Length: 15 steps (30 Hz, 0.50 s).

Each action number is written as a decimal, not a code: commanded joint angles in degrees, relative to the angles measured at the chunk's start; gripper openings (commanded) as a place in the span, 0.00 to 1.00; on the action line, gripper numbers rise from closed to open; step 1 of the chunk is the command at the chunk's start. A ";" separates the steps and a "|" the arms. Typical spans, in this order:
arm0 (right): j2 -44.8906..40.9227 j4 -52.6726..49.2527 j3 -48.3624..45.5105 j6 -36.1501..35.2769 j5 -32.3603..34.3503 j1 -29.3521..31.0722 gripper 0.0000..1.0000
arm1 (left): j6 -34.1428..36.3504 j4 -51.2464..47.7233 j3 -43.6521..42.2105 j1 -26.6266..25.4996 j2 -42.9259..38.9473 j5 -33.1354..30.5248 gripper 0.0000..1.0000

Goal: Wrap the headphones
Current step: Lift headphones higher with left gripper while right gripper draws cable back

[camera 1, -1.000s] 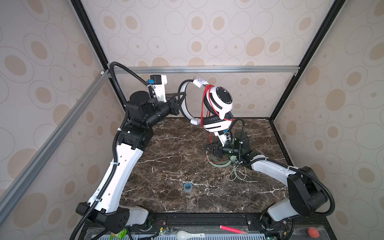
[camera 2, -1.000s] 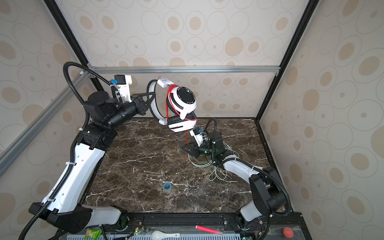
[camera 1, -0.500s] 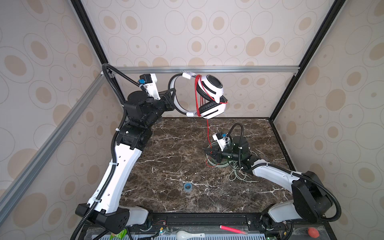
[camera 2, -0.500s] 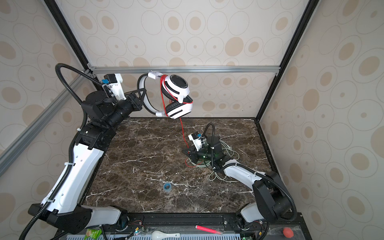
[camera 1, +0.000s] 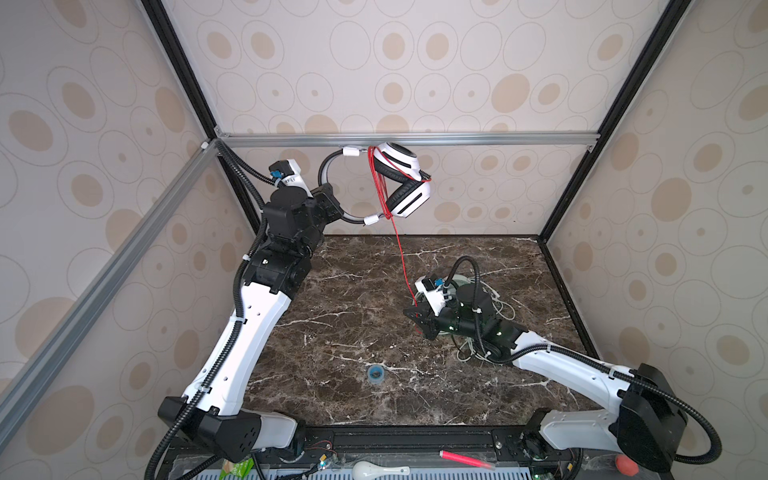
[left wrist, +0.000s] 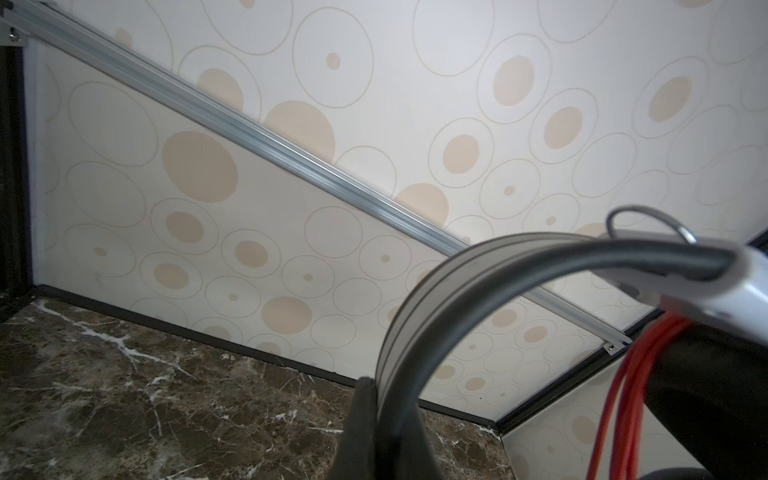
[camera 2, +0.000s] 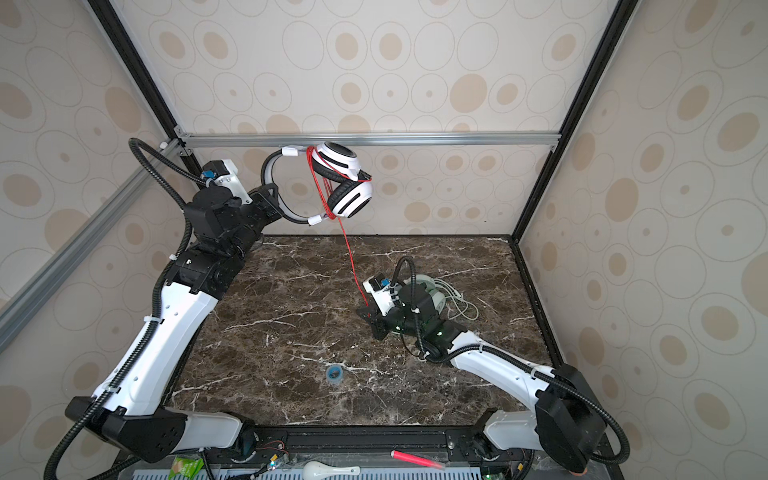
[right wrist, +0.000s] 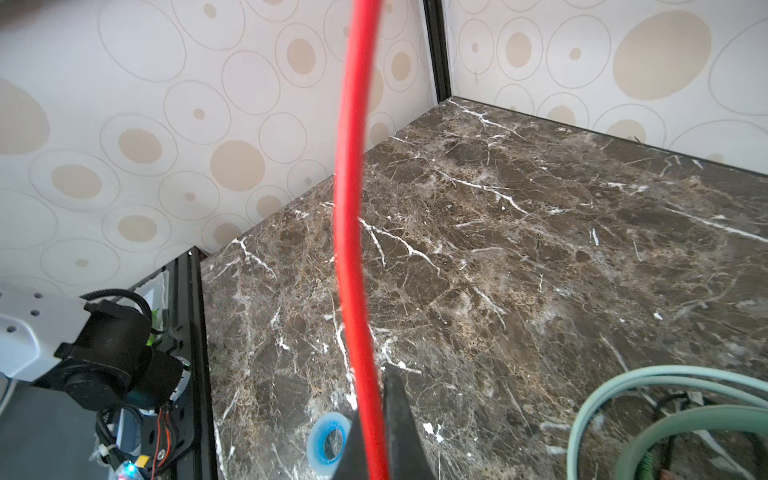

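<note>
**Q:** Why is the left gripper (camera 1: 332,203) holding the white-and-black headphones (camera 1: 401,183) so high?

**A:** It is suspending them in the air over the far edge of the tabletop (camera 1: 353,291), so the red cord (camera 1: 399,249) is hanging free. Several turns are already lying around the ear cups. The remaining length is running down as one nearly straight line to the right gripper (camera 1: 417,318), low over the tabletop's middle. Judged from this, the raised position is giving the cord room to be led around the cups without dragging.

**Q:** How are the grippers standing?

**A:** In the left wrist view, the left gripper (left wrist: 388,399) is clamping its jaws onto the dark headband (left wrist: 457,282), leaving the cups clear. In the right wrist view, the right gripper (right wrist: 372,436) is pinching the red cord (right wrist: 353,208) between closed jaws, so the slack is being controlled from below.

**Q:** And the second pair?

**A:** The mint-green headphones (camera 2: 428,291) are lying on the tabletop toward its right edge, partly hidden under the right arm. Their pale cord (camera 2: 461,303) is sprawling loose beside them, apparently not yet wrapped. A roll of blue tape (camera 1: 375,372) is sitting near the front edge, well apart from both pairs.
</note>
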 commanded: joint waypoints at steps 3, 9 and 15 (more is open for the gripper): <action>-2.31 -11.89 5.58 -6.70 5.79 4.73 0.00 | 1.20 4.78 -1.30 0.24 0.88 -7.77 0.00; -3.20 -19.78 10.73 -10.63 7.59 8.28 0.00 | 8.25 5.11 -6.02 0.20 2.19 -12.35 0.00; -2.80 -26.53 17.69 -13.88 8.42 8.83 0.00 | 16.34 5.27 -11.63 -0.35 1.35 -15.51 0.00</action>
